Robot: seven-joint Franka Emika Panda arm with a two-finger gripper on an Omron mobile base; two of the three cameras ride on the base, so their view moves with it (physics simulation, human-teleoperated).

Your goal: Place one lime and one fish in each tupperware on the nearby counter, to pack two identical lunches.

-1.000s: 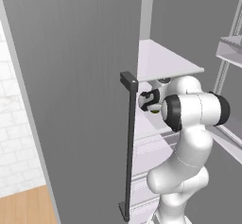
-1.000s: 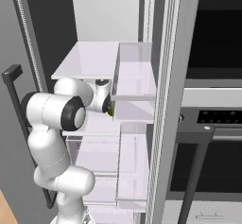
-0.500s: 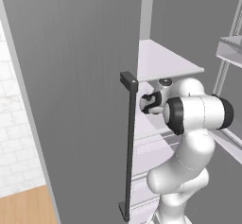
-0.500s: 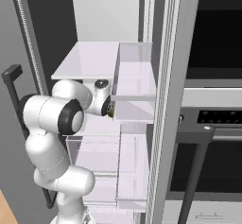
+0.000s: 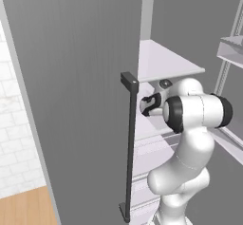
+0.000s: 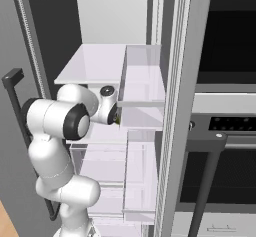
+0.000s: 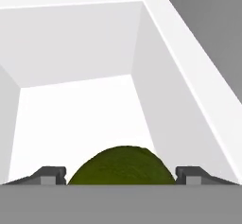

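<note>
Fridge interior, arm reaching in past the open door [image 5: 71, 100] and its dark vertical handle [image 5: 129, 143]. Gripper [image 7: 121, 173] deep inside a white-walled compartment [image 7: 80, 62], level with the space under the upper glass shelf [image 6: 95, 63].

Lime [image 7: 120, 166] dead centre between the two fingertips [image 7: 47, 175], straight ahead of the gripper along its approach line. No sideways offset visible in the hand view. Round fruit, so no long axis to align with; any roll of the wrist serves equally.

Jaws spread, one tip standing either side of the lime with a narrow gap on each flank; contact not evident. Not yet pinched, by the look of it.

From the right base view, a sliver of dark green lime [image 6: 116, 117] just beyond the wrist, close against the clear door-side bin [image 6: 142, 96].

Judgement: grasp step in hand, first item of the packing barely begun. Coming move likely a straight squeeze with no further advance needed. Risk: lime rolling away toward the back wall of the compartment if one tip touches first.
</note>
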